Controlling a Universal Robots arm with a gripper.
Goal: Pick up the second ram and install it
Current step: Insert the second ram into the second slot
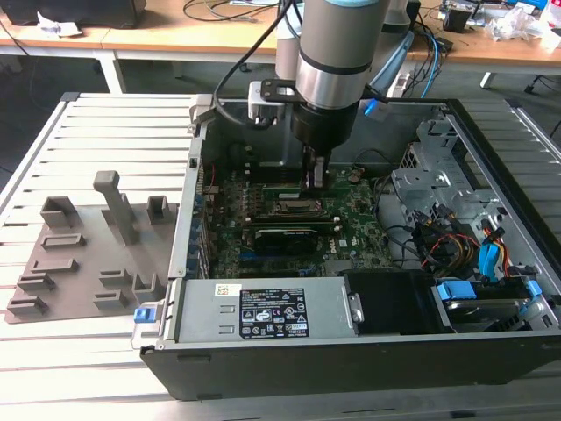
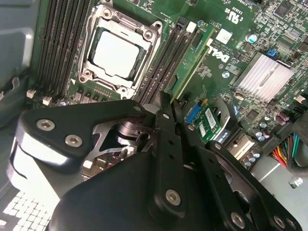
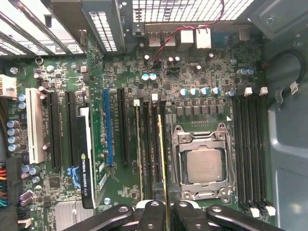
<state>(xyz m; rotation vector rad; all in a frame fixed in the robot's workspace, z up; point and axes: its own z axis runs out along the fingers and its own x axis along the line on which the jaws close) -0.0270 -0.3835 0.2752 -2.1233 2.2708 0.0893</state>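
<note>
Exterior view: raised, angled down on the open computer case (image 1: 368,263), from some way off; both wrist views: close above the motherboard (image 3: 192,77), looking past the claw's linkage; both share the CPU socket (image 2: 117,50) and neighbouring slots.

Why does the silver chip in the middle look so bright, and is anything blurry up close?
In the second wrist view the chip catches overhead light and glares pale, and the black hand, close to the lens, looks soft; the thin green ram is held edge-up between its fingers. In the first wrist view the chip looks duller and evenly lit.
</note>
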